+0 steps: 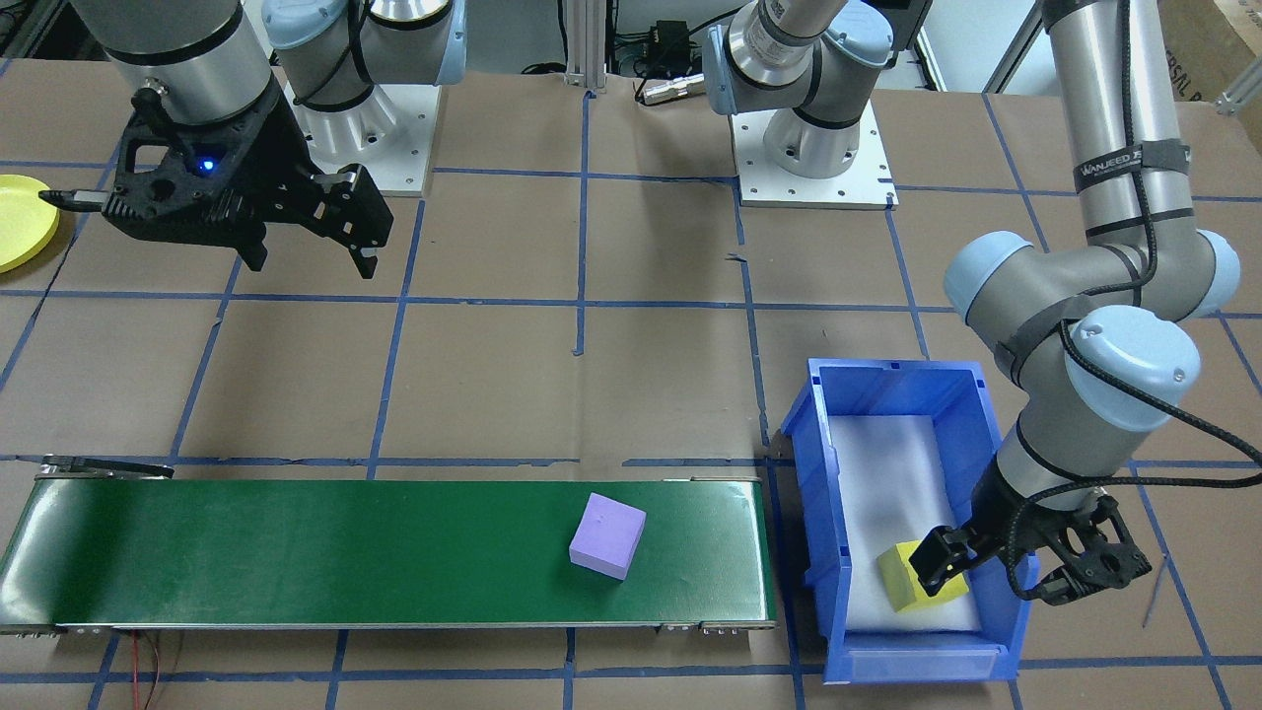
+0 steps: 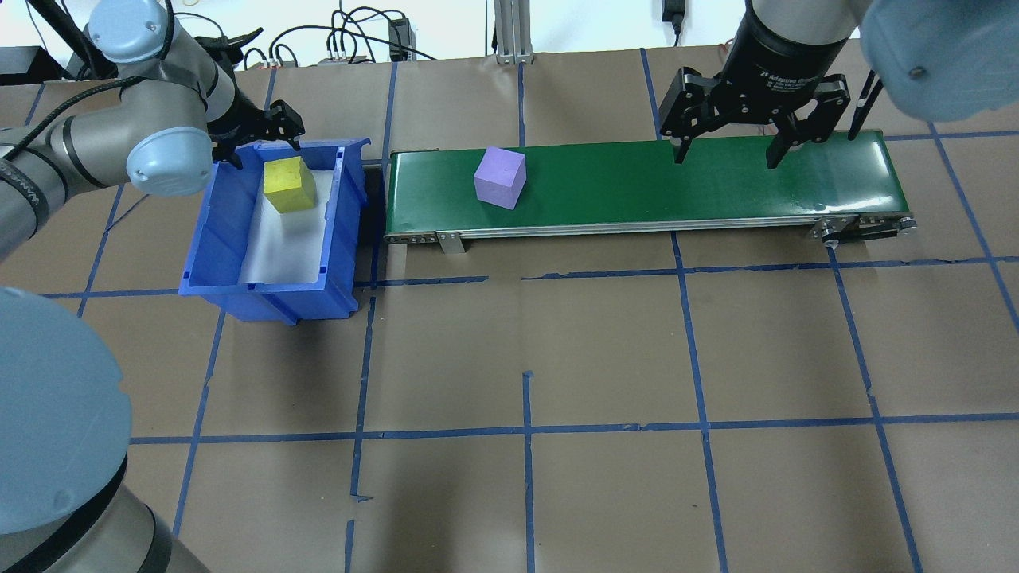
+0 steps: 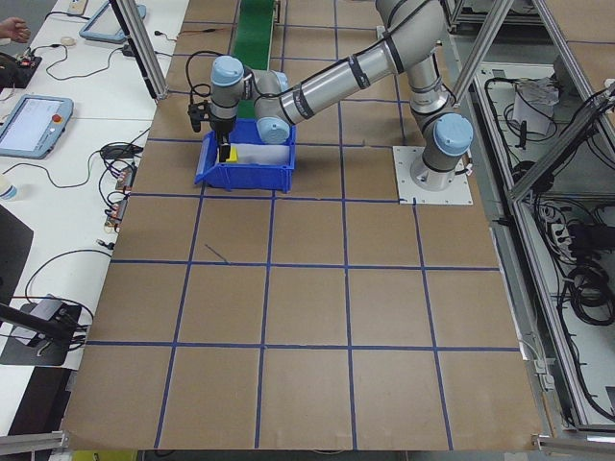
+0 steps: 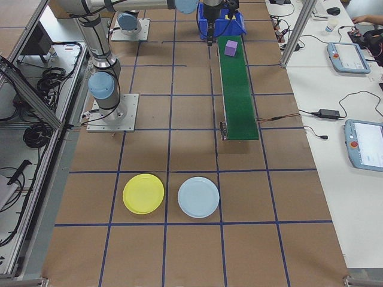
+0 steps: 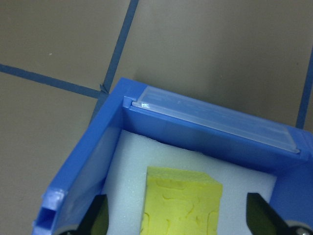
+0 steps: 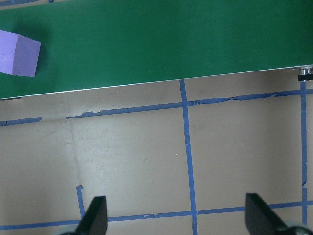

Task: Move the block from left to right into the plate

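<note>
**Overhead exterior: purple block on the belt, yellow plate far off**

We pick up the purple block sitting on the green conveyor belt, toward the end nearest the blue bin, with nothing touching it. The yellow plate lies well apart from it, on the brown paper beyond the belt's other end, just beside a pale blue plate.

Our right gripper hangs above the paper beside the belt, fingers spread wide and holding nothing; its wrist camera shows bare paper and blue tape between the tips, with the block at the frame's top-left corner.

Over at the bin, our left gripper reaches down at the far end from the robot. A yellow block rests on the white foam floor there. On the left wrist view the fingers stand wide apart on either side of that block and do not touch it.

Blue tape lines cross the paper-covered table.
</note>
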{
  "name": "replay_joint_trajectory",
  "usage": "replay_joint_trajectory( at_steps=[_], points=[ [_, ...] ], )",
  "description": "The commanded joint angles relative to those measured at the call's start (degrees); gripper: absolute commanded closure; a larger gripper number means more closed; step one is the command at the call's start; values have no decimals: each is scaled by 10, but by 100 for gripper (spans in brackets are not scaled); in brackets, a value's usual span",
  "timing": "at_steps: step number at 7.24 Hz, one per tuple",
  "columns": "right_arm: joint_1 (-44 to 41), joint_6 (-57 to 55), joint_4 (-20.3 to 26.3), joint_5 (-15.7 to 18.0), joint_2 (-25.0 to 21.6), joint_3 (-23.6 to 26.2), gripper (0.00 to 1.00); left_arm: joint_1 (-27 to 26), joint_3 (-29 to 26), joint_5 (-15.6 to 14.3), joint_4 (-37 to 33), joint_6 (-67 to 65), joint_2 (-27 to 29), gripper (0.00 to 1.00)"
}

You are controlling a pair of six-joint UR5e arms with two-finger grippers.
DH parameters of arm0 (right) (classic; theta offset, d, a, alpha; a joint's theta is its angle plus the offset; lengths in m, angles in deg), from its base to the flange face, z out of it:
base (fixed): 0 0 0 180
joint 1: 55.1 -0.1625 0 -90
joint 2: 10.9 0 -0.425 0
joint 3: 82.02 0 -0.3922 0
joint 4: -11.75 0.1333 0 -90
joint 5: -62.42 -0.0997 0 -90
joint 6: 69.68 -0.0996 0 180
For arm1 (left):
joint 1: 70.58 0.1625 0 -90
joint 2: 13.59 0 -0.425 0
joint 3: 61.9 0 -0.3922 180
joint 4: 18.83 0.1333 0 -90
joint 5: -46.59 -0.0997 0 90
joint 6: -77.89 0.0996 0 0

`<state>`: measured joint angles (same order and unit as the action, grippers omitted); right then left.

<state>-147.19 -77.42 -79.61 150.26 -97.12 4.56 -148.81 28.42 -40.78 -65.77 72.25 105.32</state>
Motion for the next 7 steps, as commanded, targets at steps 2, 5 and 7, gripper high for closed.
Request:
replay_joint_trajectory(
  at_steps=[2,5,7],
  points=[
    [10,4,-89,0,40,34,0,-1,1,33,4,-2,11,0],
    [100,67,-93,-68,119,-21,0,0,3,27,12,3,38,0],
    [178,188,-93,-115,170,-43,0,-1,12,26,18,3,43,2]
  ],
)
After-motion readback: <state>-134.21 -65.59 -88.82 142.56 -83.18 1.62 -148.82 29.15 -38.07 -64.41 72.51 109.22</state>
